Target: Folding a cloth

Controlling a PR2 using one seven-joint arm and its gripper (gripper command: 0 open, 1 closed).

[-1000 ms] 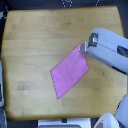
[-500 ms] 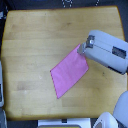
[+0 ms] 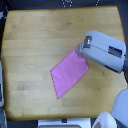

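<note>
I am at the start of the fold, I judge: my gripper [image 3: 79, 49] sits right at the upper corner of the cloth [image 3: 69, 75], the corner pointing toward one o'clock, and the rest of the pink piece lies flat and single-layered on the table [image 3: 35, 40]. Whether my fingers are open or already pinched on that corner I cannot tell (my own pale casing hides the tips, and the picture is soft).

The cloth lies a little right of the table's middle, turned like a diamond, its far corner pointing to seven o'clock.

The next move, as I see it, calls for a firm pinch on this corner, a small lift, then a carry toward seven o'clock so the corner lands on its opposite.

The table is pale wood, and around its edges, at twelve and at six o'clock, sit dark and white shapes too blurred to name.
</note>
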